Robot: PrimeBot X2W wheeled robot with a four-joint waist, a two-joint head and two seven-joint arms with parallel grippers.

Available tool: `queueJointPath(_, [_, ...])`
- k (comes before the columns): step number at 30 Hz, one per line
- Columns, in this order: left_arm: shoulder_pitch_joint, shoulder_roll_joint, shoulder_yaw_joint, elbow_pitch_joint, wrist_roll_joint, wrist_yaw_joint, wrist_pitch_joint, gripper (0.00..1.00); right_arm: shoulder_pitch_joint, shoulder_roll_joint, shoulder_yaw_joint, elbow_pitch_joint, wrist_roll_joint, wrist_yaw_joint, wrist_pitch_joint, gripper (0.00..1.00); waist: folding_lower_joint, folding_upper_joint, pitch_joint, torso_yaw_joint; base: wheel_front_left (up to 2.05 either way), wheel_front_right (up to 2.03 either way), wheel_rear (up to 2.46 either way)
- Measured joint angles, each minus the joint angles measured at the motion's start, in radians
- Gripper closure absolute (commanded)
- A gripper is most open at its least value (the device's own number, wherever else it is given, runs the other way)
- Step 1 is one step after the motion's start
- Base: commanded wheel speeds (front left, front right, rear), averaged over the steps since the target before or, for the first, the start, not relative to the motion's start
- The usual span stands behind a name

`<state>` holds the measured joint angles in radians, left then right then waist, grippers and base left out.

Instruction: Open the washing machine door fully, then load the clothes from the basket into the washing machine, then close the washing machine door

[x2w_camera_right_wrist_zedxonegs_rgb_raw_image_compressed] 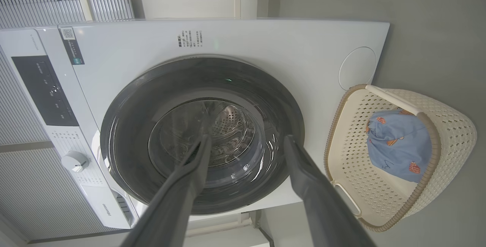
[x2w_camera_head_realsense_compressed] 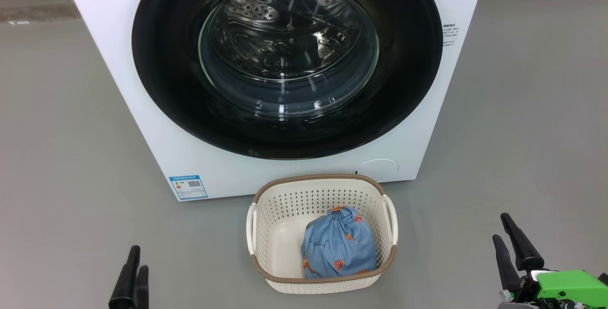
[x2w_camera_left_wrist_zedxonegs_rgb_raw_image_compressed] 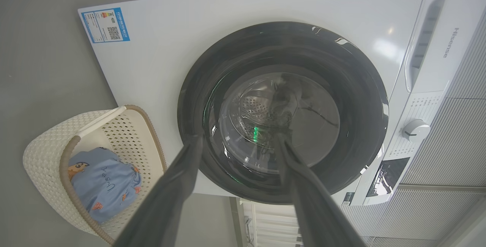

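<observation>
Nearest: left gripper (x2w_camera_head_realsense_compressed: 137, 257) sits low at the left of the head view, above the grey floor (x2w_camera_head_realsense_compressed: 61, 166), touching nothing. Its wrist view shows both fingers (x2w_camera_left_wrist_zedxonegs_rgb_raw_image_compressed: 174, 186) spread well apart with nothing between them, so it is open and empty. The right gripper (x2w_camera_head_realsense_compressed: 501, 228) sits low at the right, likewise off every object. Its wrist view gives the same reading: fingers (x2w_camera_right_wrist_zedxonegs_rgb_raw_image_compressed: 315, 186) wide apart, no load. Between the two grippers and a little further out, the basket (x2w_camera_head_realsense_compressed: 285, 199) stands upright on the floor, just in front of the washer (x2w_camera_head_realsense_compressed: 109, 62) near its lower edge. Whether it touches the washer front cannot be told. Inside the basket lie the clothes (x2w_camera_head_realsense_compressed: 339, 245), one tied blue bundle with orange figures, towards the basket's right and near side, below the rim. Beyond, the door (x2w_camera_head_realsense_compressed: 161, 90) is shut, flush on the washer front. The steel drum (x2w_camera_head_realsense_compressed: 266, 9) is visible through the door's glass window (x2w_camera_head_realsense_compressed: 285, 90). A blue label (x2w_camera_head_realsense_compressed: 188, 187) marks the washer's lower left corner, and a round cover (x2w_camera_head_realsense_compressed: 380, 168) sits at lower right behind the basket. Furthest up the front, in the left wrist view, a white knob (x2w_camera_left_wrist_zedxonegs_rgb_raw_image_compressed: 415, 130) sits beside a dark panel (x2w_camera_left_wrist_zedxonegs_rgb_raw_image_compressed: 387, 173).
</observation>
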<state>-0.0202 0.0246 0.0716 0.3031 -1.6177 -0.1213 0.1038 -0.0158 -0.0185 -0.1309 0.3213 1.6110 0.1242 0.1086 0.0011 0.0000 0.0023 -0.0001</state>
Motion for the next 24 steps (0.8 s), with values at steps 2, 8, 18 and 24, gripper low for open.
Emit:
queueJointPath(2, [0.0,0.0,-0.003,0.0,0.0,0.0,-0.005,0.0,0.0,0.0,0.0,-0.002,0.0,0.0,0.0,0.0,0.0009,0.0,-0.001,0.0,0.0,0.0,0.0])
queueJointPath(8, [0.0,0.0,-0.009,-0.006,0.0,0.0,-0.018,0.0,0.0,-0.001,0.0,-0.013,-0.004,0.0,-0.005,0.0,-0.0009,0.0,0.001,0.0,0.0,0.0,0.0])
queueJointPath(18, [-0.001,0.001,-0.027,-0.017,0.0,0.0,-0.038,0.0,0.0,-0.007,0.0,-0.029,-0.02,0.0,-0.013,0.0,-0.0011,0.0,0.001,0.001,0.0,0.0,0.0])
queueJointPath(24, [-0.005,0.01,-0.042,-0.02,0.046,0.0,-0.067,0.0,-0.001,-0.017,0.002,-0.037,-0.069,0.0,-0.034,0.0,-0.0011,0.0,0.002,0.002,0.0,0.0,0.0])
